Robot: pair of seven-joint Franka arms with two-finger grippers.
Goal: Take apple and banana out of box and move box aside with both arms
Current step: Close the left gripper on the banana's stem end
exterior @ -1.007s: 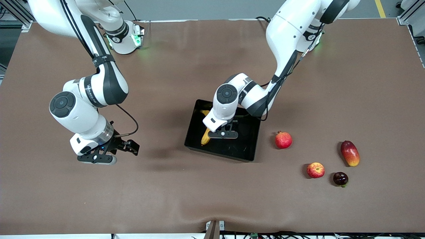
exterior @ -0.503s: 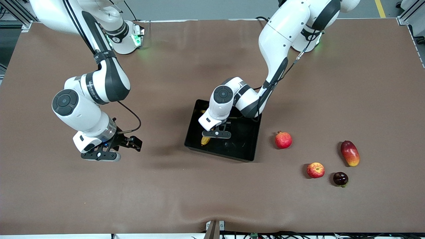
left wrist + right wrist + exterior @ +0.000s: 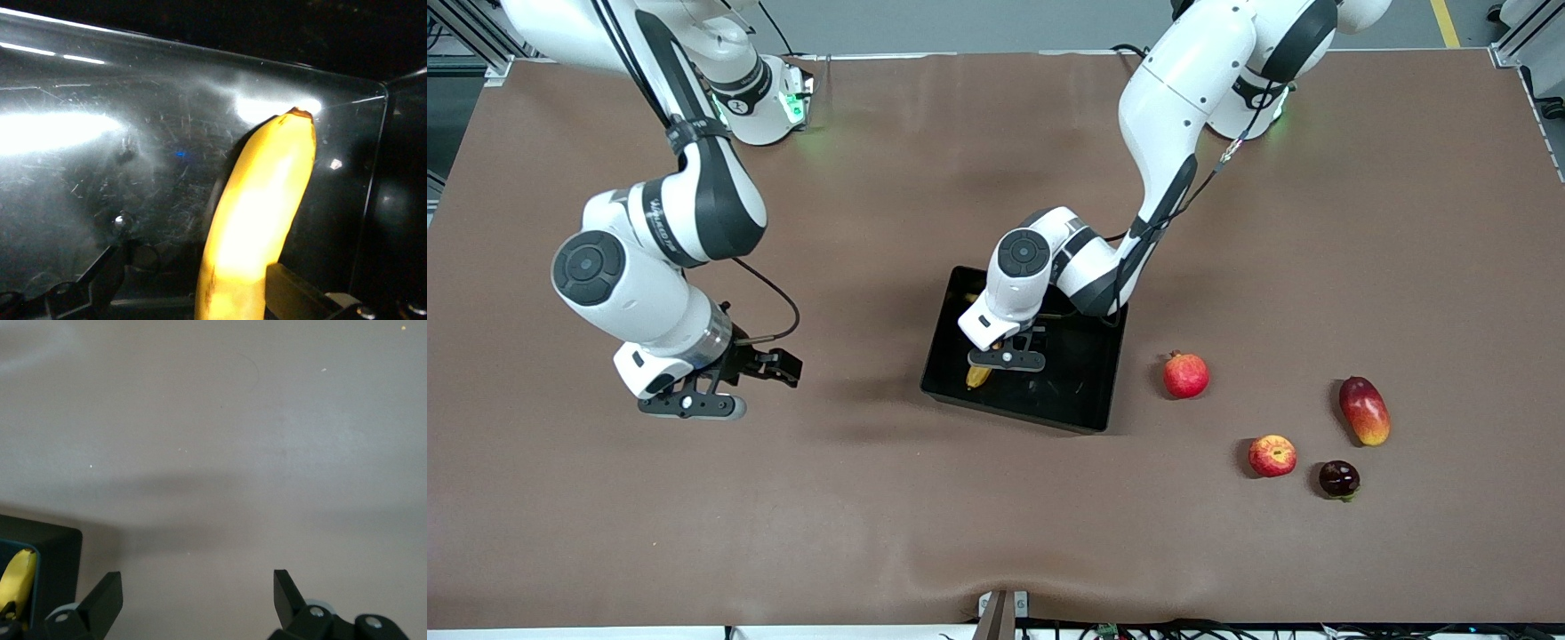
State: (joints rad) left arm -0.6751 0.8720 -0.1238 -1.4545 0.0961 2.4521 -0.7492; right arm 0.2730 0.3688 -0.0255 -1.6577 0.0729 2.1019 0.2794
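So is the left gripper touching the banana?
Cannot tell. In the left wrist view one finger overlaps the banana in the box, without showing plain contact or a gap.

Plain matte brown bench (image 3: 996,533), faintly mottled with shadow. Glossy black tray (image 3: 1103,404), scuffed with fine pale scratches and white glare on its floor (image 3: 100,167). Bright yellow banana (image 3: 260,220), brown at the tip, washed nearly white along the lit side. Red apple (image 3: 1272,455) with yellow patches. Plain red pomegranate (image 3: 1185,374). Mango (image 3: 1364,410) dark red at one end, fading to orange-yellow at the other. Dark purple-black small fruit (image 3: 1338,478) with a green bit at its stem. White arms banded in black; black left claw (image 3: 1007,359) and black right claw (image 3: 691,405).
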